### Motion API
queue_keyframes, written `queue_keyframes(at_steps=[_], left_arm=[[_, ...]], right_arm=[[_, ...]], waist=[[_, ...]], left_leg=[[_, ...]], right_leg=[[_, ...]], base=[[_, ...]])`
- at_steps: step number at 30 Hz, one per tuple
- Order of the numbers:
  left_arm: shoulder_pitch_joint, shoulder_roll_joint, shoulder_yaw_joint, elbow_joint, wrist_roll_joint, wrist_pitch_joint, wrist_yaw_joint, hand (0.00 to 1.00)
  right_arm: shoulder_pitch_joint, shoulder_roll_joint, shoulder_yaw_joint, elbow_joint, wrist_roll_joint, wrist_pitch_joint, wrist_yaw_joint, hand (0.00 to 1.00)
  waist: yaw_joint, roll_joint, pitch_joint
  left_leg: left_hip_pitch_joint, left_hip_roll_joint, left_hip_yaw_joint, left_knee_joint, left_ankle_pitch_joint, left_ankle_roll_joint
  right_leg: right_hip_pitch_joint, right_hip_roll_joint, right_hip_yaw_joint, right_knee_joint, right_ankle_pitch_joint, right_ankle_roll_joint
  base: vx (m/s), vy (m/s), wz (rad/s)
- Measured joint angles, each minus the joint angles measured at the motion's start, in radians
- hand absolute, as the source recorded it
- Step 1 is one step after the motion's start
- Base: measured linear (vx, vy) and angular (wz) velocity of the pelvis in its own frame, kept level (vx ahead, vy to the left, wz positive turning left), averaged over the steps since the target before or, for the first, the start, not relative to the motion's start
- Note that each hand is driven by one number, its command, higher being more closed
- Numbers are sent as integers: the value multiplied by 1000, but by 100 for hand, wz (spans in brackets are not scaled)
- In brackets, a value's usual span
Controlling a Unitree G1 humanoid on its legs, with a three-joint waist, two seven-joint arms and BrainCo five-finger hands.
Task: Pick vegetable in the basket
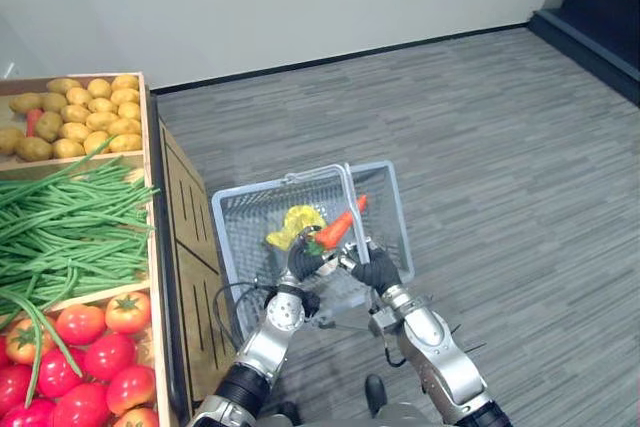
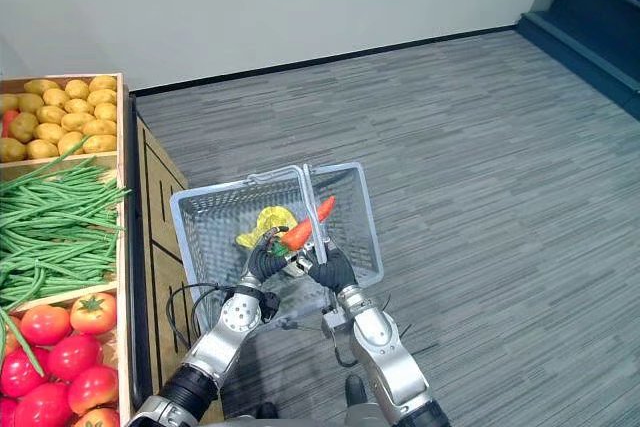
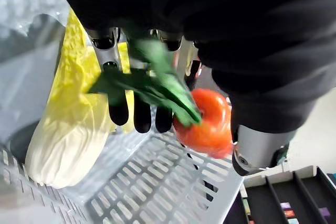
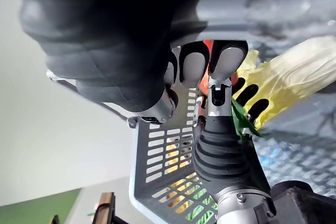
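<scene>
A grey plastic basket [image 1: 228, 222] hangs above the floor in front of me. My right hand [image 1: 378, 271] is curled round its metal handle [image 1: 349, 205]. My left hand [image 1: 303, 258] holds an orange carrot [image 1: 338, 227] with green leaves [image 3: 157, 80] just over the basket's near side, beside the handle. The carrot [image 3: 208, 123] sits pinched between the thumb and the fingers [image 3: 142, 121]. Inside the basket, on its bottom below the carrot, lies a pale yellow leafy vegetable [image 1: 294, 223]. From the right wrist, that hand's fingers [image 4: 195, 66] wrap the handle bar.
A wooden produce stand at my left holds crates of potatoes [image 1: 82, 115], green beans [image 1: 60, 227] and tomatoes [image 1: 85, 347]. Its side panel [image 1: 190, 247] sits close to the basket. Grey floor stretches to the right, up to a dark shelf [image 1: 600, 17].
</scene>
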Motion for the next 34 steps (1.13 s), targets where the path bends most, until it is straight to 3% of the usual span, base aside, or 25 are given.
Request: queue_keyframes(at_steps=[8,12,14,21,26,29,34], left_arm=[[44,-16,-34,-30,-1,-2,-24,0],[135,-8,-28,-231,-21,-22,-52,0],[213,0,11,-358,-55,-52,-74,0],[376,14,125,-502,-222,-92,-136,0],[440,14,234,-493,-273,-96,-149,0],[446,8,305,-383,-266,-100,-147,0],[448,23,370,-215,-263,-90,-150,0]], right_arm=[[5,21,-45,0,-96,0,-37,100],[16,24,-149,0,-179,0,-58,100],[19,28,-226,0,-212,1,-76,100],[19,34,-394,14,-256,1,-128,100],[43,33,-464,107,-261,-1,-141,100],[95,30,-483,173,-261,-1,-130,100],[127,33,-491,316,-259,-1,-93,100]], waist=[[0,-3,-2],[21,-2,-2],[25,0,-12],[40,3,-24],[54,12,-46],[61,27,-59],[78,27,-59]], left_leg=[[19,-6,-29,-68,43,-7],[25,-15,-44,-84,51,-7],[27,-17,-58,-98,61,-2],[37,-30,-106,-99,65,3],[43,-38,-133,-121,77,11],[49,-39,-157,-121,82,10],[55,-37,-166,-120,85,8]], right_leg=[[3,-2,-29,-2,-14,19],[10,-1,-52,-1,-21,29],[12,-5,-66,0,-23,32],[47,-22,-124,0,-29,38],[57,-31,-152,4,-45,40],[67,-33,-170,20,-58,39],[79,-33,-192,20,-60,38]], base=[[-33,-28,10],[-11,-10,12],[14,-8,21],[-5,6,22],[-42,-9,18],[-24,-15,23],[-39,-21,9]])
